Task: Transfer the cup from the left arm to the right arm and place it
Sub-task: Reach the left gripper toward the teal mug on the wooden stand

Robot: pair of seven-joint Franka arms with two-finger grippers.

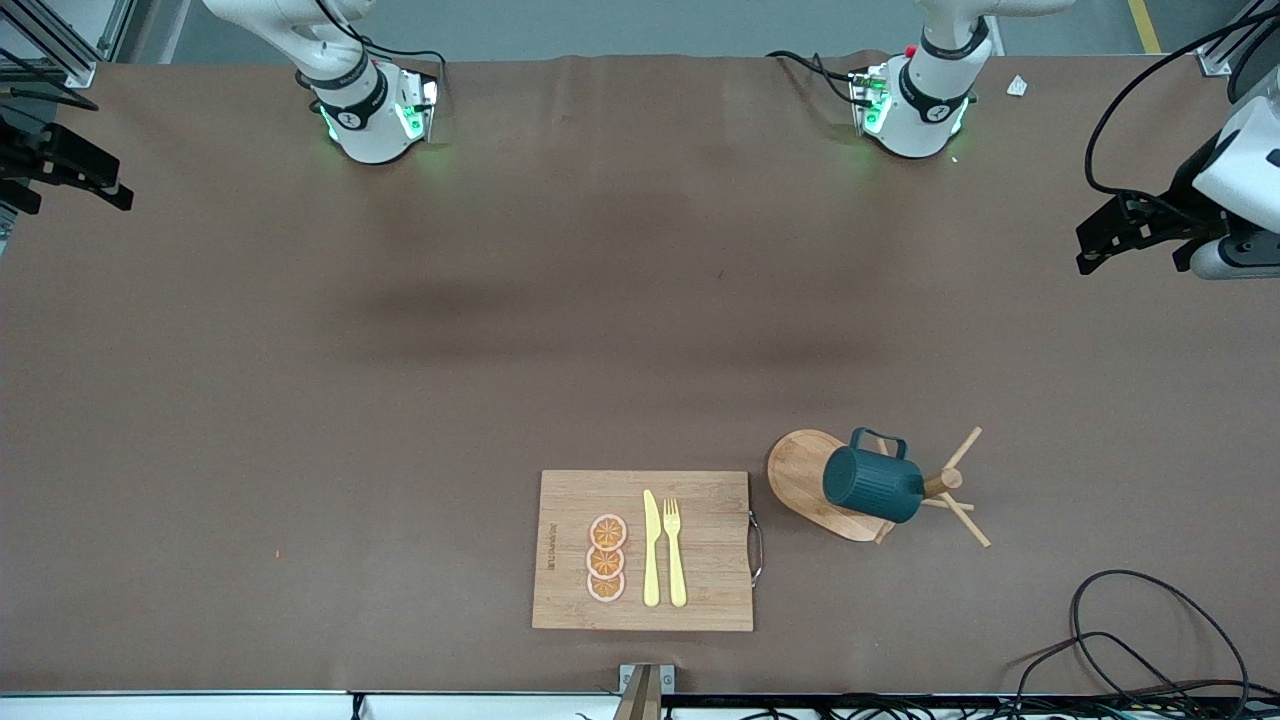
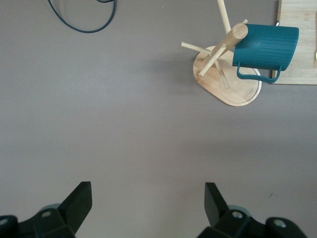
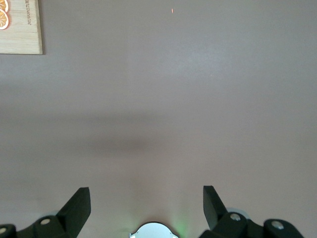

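One cup (image 1: 873,485) is what matters here, a small dark teal mug with ribbed sides, hanging mouth-first on a peg of the wooden peg rack (image 1: 820,480), its loop handle free and pointing toward the robots' bases. It sits toward the left arm's end of the table, just beside the bamboo cutting board (image 1: 645,550), which carries three orange slices (image 1: 606,558), a yellow knife (image 1: 651,548) and a yellow fork (image 1: 674,550). The mug looks rigid and fairly light, probably glazed ceramic, so I'd judge it slick and breakable if dropped; the ribs should give fingers some bite. Pinching the wall near the closed base seems the safest hold, leaving the handle or rim clear for the second arm, and it would need sliding off along the peg so the rack doesn't tip. The left gripper (image 2: 148,206) hangs high over bare table, well apart from the rack, jaws spread wide and empty. The right gripper (image 3: 147,206) waits over bare table, also spread and empty.
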